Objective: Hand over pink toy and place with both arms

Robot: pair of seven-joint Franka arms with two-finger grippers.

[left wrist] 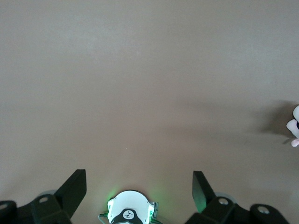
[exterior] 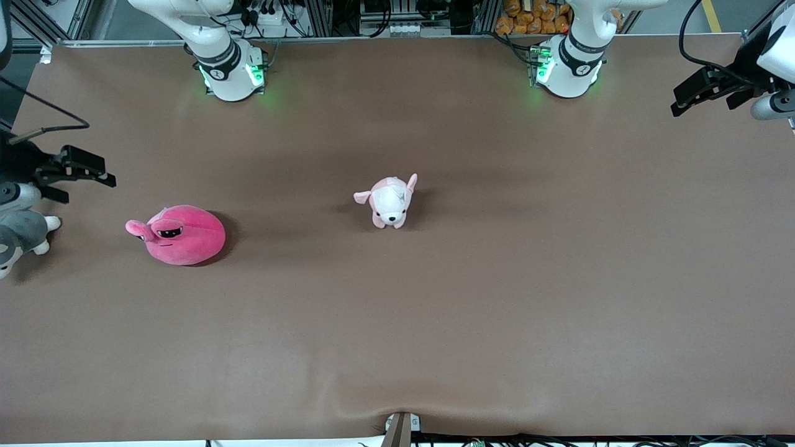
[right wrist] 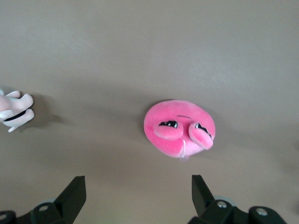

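Lying untouched: pink toy (exterior: 182, 234); right gripper (exterior: 77, 169), left gripper (exterior: 708, 92) spread, table-ends.

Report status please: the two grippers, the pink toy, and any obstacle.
Left gripper and right gripper: both open, empty, at table ends. Pink toy on table, untouched, toward right arm's end. Puppy plush mid-table, grey plush beside right gripper.

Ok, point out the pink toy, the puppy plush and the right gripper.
pink toy (exterior: 186, 239), front view, middle of its round body.
puppy plush (exterior: 390, 202), front view, its white back.
right gripper (right wrist: 135, 193), right wrist view, between its open fingertips.
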